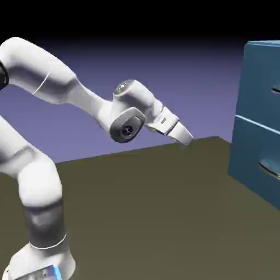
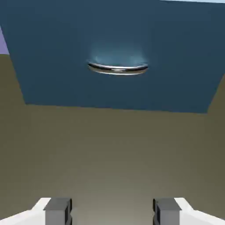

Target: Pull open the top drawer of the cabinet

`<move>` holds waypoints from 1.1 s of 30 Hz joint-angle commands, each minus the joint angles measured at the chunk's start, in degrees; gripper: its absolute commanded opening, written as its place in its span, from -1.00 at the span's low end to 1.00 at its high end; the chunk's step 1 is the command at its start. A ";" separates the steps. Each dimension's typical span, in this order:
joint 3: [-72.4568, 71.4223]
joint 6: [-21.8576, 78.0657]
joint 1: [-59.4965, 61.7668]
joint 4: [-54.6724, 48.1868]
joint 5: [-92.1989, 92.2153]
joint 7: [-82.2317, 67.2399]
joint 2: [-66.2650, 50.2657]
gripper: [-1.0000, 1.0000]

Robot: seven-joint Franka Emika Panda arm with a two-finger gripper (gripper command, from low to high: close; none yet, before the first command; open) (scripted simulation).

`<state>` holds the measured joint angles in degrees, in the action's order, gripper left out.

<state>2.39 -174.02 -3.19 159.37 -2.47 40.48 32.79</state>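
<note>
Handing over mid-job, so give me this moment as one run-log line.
gripper: open, empty | arm: short of cabinet | top drawer: closed | contact: none | phase: approach

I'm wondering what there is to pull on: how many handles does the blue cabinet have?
2 in view: one on the top drawer, at the picture's edge, one on the lower drawer. More may lie outside the picture.

Hand view: dim, even | curved handle (image 2: 117,69): bright glint | exterior view: black upper backdrop (image 1: 136,16)
</note>
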 commanded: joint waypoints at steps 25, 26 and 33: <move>49.52 -0.24 -51.91 -33.79 -51.13 -41.01 2.68 0.00; 51.50 -0.25 -53.99 -35.14 -53.18 -42.65 2.78 0.00; 65.37 -0.31 -68.53 -44.60 -67.49 -54.14 3.53 0.00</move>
<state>67.76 -174.33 -71.72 114.77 -69.96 -13.66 36.32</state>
